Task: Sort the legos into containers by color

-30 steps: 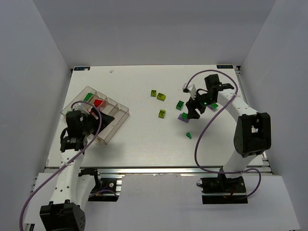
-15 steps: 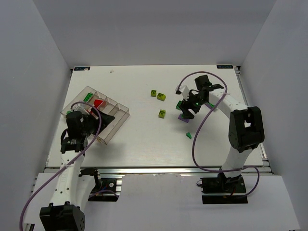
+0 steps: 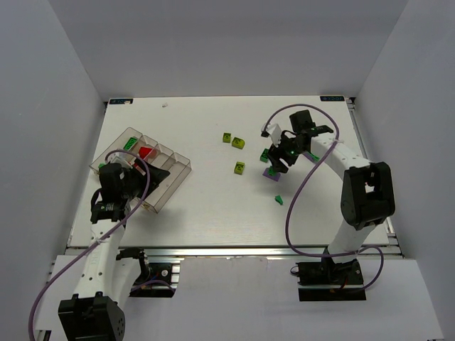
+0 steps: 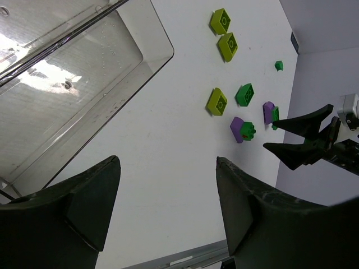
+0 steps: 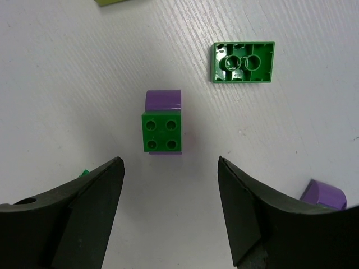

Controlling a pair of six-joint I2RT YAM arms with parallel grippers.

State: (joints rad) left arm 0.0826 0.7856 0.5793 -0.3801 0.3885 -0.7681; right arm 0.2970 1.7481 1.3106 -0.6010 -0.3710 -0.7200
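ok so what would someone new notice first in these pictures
The green brick stacked on a purple piece, dead centre under the right arm's open jaws, right of the table's middle. Then the clear divided tray on the left with a red brick in it, and loose yellow-green bricks between.

Overhead: left gripper (image 3: pixel 161 175) covers the lower left part of the clear tray (image 3: pixel 178 158), so the contents there can't be seen. Right gripper (image 3: pixel 274 163) overlaps two bricks.
Right wrist: purple brick (image 5: pixel 164 100) is mostly under a green brick (image 5: pixel 162 130). Second purple brick (image 5: pixel 322 196) is part hidden at lower right. Yellow-green brick (image 5: pixel 112 2) is cropped at the top edge. Green sliver (image 5: pixel 84 173) at left is unreadable.
Left wrist: the tray runs off the upper left.
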